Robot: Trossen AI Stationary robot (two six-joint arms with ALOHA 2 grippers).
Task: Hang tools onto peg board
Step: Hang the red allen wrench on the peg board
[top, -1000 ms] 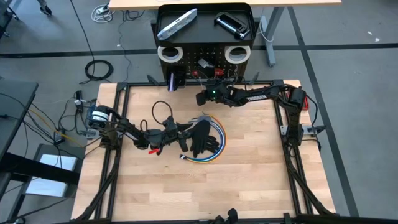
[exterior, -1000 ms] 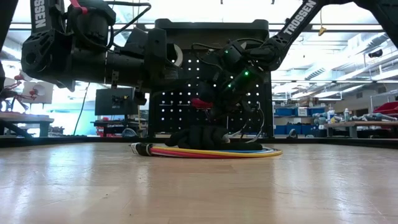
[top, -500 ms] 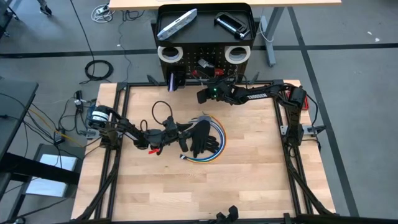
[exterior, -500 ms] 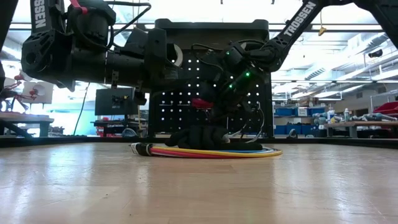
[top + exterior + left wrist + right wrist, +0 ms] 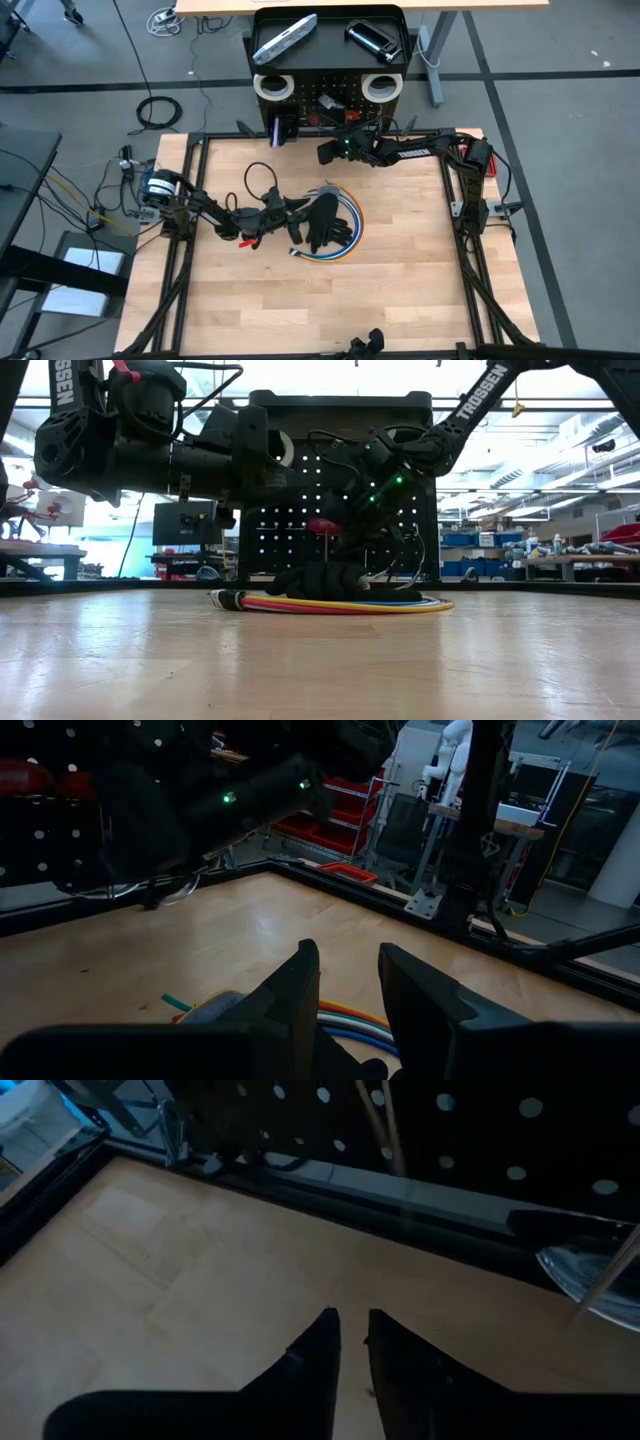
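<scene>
Two white tape rolls (image 5: 273,86); one flat bar (image 5: 284,39); one clamp (image 5: 373,39); perhaps two red-handled tools (image 5: 322,118).

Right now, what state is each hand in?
Left hand: open, nothing between its fingers, well above the table by the cable coil.
Right hand: slightly open, holding nothing, by the peg board.

From the right wrist, the right pincer (image 5: 353,1330) hangs above the pale wooden surface (image 5: 180,1280), its two dark fingers (image 5: 315,1355) a narrow slit apart with nothing between them. Just beyond the surface's dark edge rail stands the peg board (image 5: 450,1120), black and dotted with pale round holes. A thin rod (image 5: 385,1125) slants across its face. Off to one side a shiny metal piece (image 5: 590,1285) catches the light near the board's foot.
</scene>
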